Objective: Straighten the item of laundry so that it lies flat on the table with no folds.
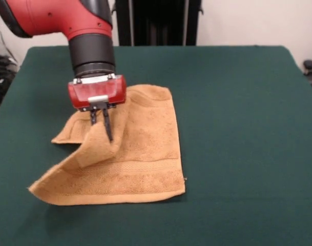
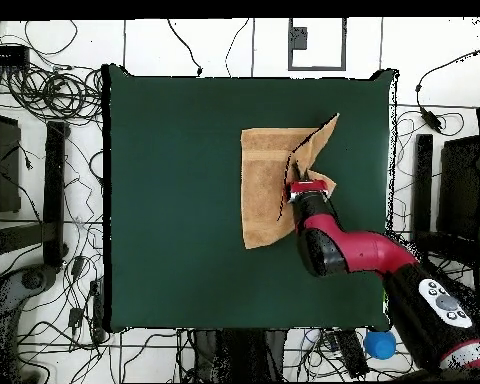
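We see the soft, light orange-tan terry towel (image 1: 130,154) on the dark green felt table (image 1: 237,102), one side folded over, best taken by that flap's limp edge, where the red gripper's (image 1: 101,125) fingers pinch it.

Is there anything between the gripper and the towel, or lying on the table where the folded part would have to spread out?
Nothing visible. The gripper is already at the folded flap of the towel, its tips against the raised cloth. The green table around the towel shows bare felt on every side, with no other object in the way.
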Available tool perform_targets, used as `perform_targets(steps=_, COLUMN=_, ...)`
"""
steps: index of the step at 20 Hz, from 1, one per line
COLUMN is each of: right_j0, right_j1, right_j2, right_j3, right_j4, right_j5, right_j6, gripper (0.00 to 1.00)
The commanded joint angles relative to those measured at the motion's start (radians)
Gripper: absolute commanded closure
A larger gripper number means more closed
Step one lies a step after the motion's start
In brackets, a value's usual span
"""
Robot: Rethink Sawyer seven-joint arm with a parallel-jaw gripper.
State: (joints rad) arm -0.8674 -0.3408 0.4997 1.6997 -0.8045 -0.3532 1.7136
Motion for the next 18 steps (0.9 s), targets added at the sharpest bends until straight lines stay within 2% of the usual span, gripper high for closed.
perform_targets(steps=1, right_j0=0.008, right_j1=0.039, right_j2=0.168, right_j3=0.069, right_j4=-0.035, right_j5=-0.03, right_j6=0.223, gripper=1.0)
perform_targets(steps=12, right_j0=-0.078, right_j1=0.125, right_j2=0.285, right_j3=0.062, right_j4=-0.093, right_j5=0.067, right_j6=0.205, gripper=1.0)
perform_targets(steps=16, right_j0=-0.068, right_j1=0.116, right_j2=0.267, right_j3=0.067, right_j4=-0.066, right_j5=0.068, right_j6=0.185, gripper=1.0)
perform_targets(steps=17, right_j0=-0.076, right_j1=0.124, right_j2=0.275, right_j3=0.069, right_j4=-0.06, right_j5=0.08, right_j6=0.181, gripper=0.0)
perform_targets(steps=18, right_j0=-0.084, right_j1=0.13, right_j2=0.285, right_j3=0.07, right_j4=-0.062, right_j5=0.092, right_j6=0.18, gripper=0.0)
